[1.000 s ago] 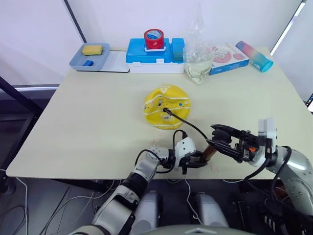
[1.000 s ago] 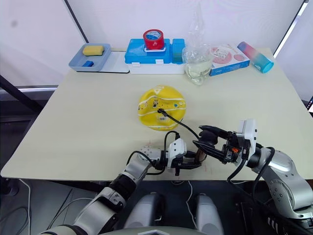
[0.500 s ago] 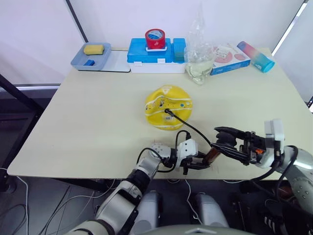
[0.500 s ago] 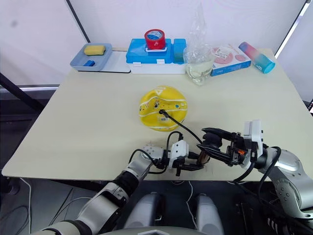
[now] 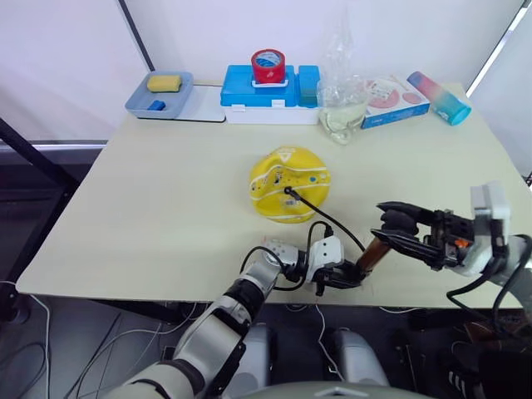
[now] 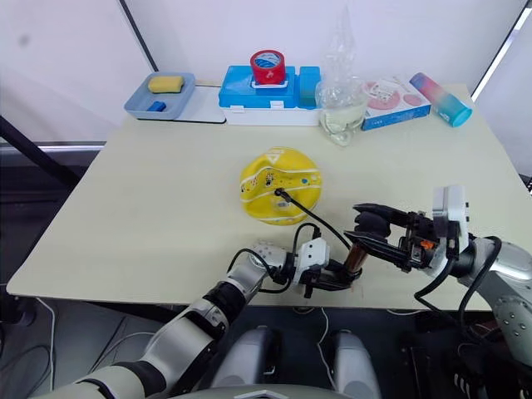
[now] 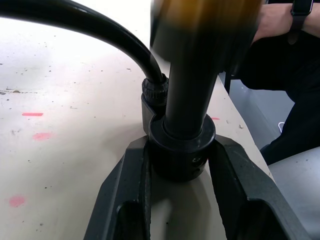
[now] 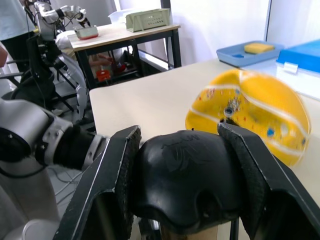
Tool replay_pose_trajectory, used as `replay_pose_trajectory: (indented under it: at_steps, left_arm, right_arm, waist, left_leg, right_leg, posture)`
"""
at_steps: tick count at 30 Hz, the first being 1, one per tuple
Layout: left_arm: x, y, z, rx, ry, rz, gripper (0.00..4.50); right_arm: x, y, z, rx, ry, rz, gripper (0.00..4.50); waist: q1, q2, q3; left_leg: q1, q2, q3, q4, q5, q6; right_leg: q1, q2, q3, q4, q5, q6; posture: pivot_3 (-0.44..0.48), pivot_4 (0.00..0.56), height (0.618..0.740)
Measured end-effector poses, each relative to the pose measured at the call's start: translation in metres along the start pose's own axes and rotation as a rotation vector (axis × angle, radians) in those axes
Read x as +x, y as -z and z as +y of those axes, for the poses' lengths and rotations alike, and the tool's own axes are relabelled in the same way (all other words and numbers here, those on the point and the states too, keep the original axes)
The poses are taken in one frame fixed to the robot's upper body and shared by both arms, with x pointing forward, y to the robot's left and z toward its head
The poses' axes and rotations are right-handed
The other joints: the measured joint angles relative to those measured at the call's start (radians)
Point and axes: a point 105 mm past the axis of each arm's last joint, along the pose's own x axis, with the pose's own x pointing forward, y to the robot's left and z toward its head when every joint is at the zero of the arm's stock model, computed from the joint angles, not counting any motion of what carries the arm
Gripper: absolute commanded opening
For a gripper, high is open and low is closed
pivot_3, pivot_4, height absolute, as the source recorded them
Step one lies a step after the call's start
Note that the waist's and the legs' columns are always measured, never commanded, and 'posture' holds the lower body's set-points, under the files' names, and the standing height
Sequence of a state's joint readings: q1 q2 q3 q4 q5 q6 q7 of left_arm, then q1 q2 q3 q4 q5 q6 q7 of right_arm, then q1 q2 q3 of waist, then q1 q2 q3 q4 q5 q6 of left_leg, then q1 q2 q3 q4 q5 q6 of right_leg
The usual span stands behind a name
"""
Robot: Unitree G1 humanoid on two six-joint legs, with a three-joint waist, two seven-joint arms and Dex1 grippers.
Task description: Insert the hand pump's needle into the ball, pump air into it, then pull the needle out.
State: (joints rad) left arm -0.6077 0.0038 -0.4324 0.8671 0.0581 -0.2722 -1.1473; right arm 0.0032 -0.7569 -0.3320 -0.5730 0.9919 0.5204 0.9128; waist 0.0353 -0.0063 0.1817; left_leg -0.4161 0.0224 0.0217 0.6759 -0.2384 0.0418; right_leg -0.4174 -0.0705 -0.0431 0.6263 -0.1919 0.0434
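Observation:
The dented yellow ball (image 5: 289,184) lies mid-table, also seen past the handle in the right wrist view (image 8: 250,112). The needle's black fitting (image 5: 288,191) sits in the ball; the pin itself is hidden. The black hose (image 5: 328,218) runs from there to the hand pump (image 5: 370,255), which slants near the table's front edge. My left gripper (image 5: 342,278) is shut on the pump's black base cap (image 7: 181,150), pinning it to the table. My right gripper (image 5: 397,226) is shut on the black pump handle (image 8: 182,180) at the upper end.
Along the back edge stand a grey tray (image 5: 158,93) with a yellow sponge, a blue box (image 5: 270,90) topped by a red tape roll (image 5: 268,66), a clear plastic bag (image 5: 341,108), a pink box (image 5: 391,91) and a colourful tube (image 5: 438,96). A seated person (image 7: 290,100) shows beyond the table.
My right gripper has risen with the pump handle, widening its gap from the left gripper. The left gripper stays on the base. The head view has shifted slightly.

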Motion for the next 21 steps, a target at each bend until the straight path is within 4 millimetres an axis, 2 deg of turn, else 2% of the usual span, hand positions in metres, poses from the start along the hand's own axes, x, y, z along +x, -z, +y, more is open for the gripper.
replay_pose_trajectory:
  at_steps: [4, 6, 9, 21]
  left_arm:
    - [0.000, 0.002, 0.000, -0.002, 0.005, 0.004, 1.18]
    - [-0.001, 0.002, -0.001, 0.008, 0.007, 0.002, 1.18]
    - [-0.002, 0.004, -0.001, 0.015, 0.008, 0.000, 1.18]
    - [-0.002, -0.003, 0.001, 0.053, 0.003, -0.044, 1.18]
  right_arm:
    - [-0.003, -0.014, -0.002, 0.019, 0.003, -0.017, 1.96]
    - [-0.006, -0.040, -0.001, -0.002, -0.021, -0.033, 1.96]
    - [-0.008, -0.061, 0.001, -0.012, -0.046, -0.040, 1.96]
    - [-0.005, -0.078, -0.007, 0.052, -0.028, 0.013, 1.96]
  waist:
    - [0.002, -0.001, -0.001]
    - [0.002, -0.001, -0.001]
    - [0.004, -0.003, -0.001]
    - [0.004, -0.003, -0.001]
  left_leg:
    - [0.000, 0.000, 0.001, 0.000, 0.000, 0.000]
    - [0.000, 0.000, 0.001, 0.000, 0.000, 0.000]
    - [0.000, 0.001, -0.001, 0.000, 0.000, 0.000]
    - [-0.002, 0.000, 0.001, 0.000, -0.002, 0.002]
  right_leg:
    - [0.000, 0.000, 0.001, 0.000, 0.000, 0.000]
    - [0.000, 0.000, 0.001, 0.000, 0.000, 0.000]
    - [0.000, 0.000, -0.001, 0.000, 0.000, 0.000]
    - [-0.001, -0.001, 0.001, -0.001, 0.000, 0.000]
  posture:
    - [0.000, 0.150, 0.739]
    - [0.000, 0.150, 0.739]
    - [0.000, 0.150, 0.739]
    - [0.000, 0.150, 0.739]
